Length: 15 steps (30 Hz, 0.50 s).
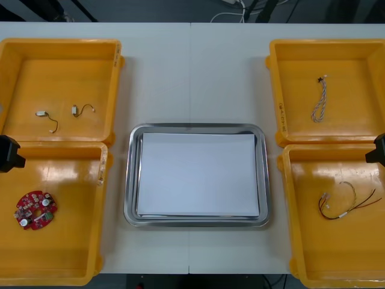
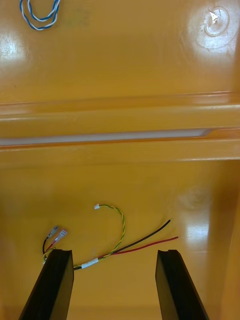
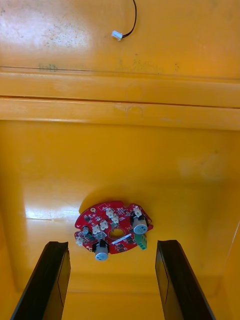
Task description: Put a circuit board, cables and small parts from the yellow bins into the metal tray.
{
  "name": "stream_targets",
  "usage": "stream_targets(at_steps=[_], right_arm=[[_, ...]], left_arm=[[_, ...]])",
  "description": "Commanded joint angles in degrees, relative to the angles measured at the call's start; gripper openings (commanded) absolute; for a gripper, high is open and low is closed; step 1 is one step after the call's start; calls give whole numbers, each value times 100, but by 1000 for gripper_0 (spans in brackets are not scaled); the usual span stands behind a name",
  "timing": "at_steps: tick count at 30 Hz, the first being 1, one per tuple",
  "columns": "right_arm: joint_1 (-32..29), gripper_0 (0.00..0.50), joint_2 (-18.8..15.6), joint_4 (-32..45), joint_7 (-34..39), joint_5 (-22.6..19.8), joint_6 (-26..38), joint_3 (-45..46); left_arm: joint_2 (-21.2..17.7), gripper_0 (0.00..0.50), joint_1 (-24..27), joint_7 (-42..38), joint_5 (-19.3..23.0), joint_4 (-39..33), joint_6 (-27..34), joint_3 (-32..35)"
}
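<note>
Two per side of the table [image 1: 192,72]: logging far-left yellow bin [image 1: 60,66], near-left yellow bin [image 1: 66,247], far-right yellow bin [image 1: 355,54], near-right yellow bin [image 1: 343,259]. Noting metal tray [image 1: 133,180] lying between the pairs, white inside, shiny at the rim.

Finding left gripper [image 3: 112,244] hanging over the near-left yellow bin, fingers [image 3: 50,280] spread wide, grasping nothing. Seeing round red circuit board [image 1: 35,210] lying flat on that bin's floor, toward its outer side. Placing it, by the left wrist view, just beyond the fingertips and in line with the gap, untouched. Spotting past the two bin walls a black cable [image 3: 134,12] ending in a white plug, resting in the far-left yellow bin. Counting there two small metal parts [image 1: 41,114], lying apart from each other, each trailing a thin dark lead.

Finding right gripper [image 2: 115,251] hanging over the near-right yellow bin, fingers [image 2: 172,285] likewise released, clasping nothing. Seeing red and yellow cable [image 1: 349,205], bundled with a black strand, sprawling on that bin's floor. Tracing it in the right wrist view across the gap just beyond the fingertips and close by one of them; touching or not, cannot tell. Noting twisted blue and white cable [image 1: 319,99] lying in the far-right yellow bin, well apart from the gripper.
</note>
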<state>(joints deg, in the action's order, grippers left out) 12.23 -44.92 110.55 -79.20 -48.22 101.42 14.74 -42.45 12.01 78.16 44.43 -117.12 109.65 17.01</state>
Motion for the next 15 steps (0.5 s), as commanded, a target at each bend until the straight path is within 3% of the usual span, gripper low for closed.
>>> stream_targets(at_steps=[1,15], right_arm=[[-54,475,45,160,-87,14,10,-24],[-54,477,45,160,-87,14,10,-24]], left_arm=[[70,500,-128,656,40,-188,35,171],[70,500,-128,656,40,-188,35,171]])
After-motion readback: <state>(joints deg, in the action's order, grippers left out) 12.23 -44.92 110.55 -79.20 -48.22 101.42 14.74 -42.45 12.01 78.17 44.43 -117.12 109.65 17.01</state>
